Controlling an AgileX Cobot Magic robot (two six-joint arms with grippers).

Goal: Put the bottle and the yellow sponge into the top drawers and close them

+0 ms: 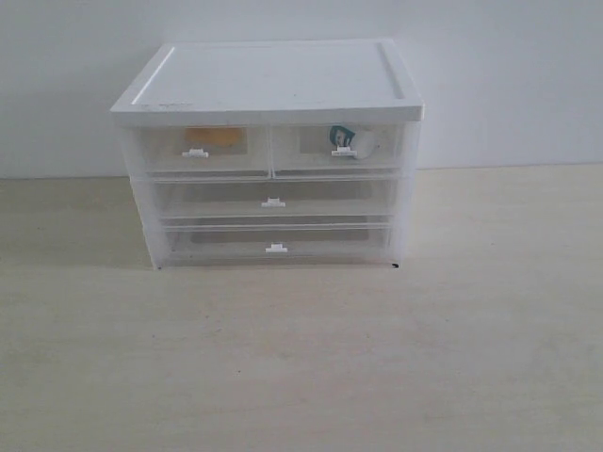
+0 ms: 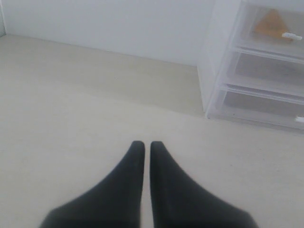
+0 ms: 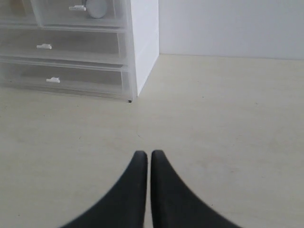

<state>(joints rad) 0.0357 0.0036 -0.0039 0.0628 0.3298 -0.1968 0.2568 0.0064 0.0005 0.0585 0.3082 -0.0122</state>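
Obs: yellow sponge [image 1: 215,137] in the left, bottle [image 1: 344,139] in the right of the top drawers [image 1: 240,158]; both look shut. Left gripper [image 2: 147,144] and right gripper [image 3: 148,153] pressed together, empty. Task appears done; no further move needed.

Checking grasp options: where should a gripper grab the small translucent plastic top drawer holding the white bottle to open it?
Pinch its small white clip handle, coming straight from the front: the drawer sits shut and flush, so only that tab sticks out.
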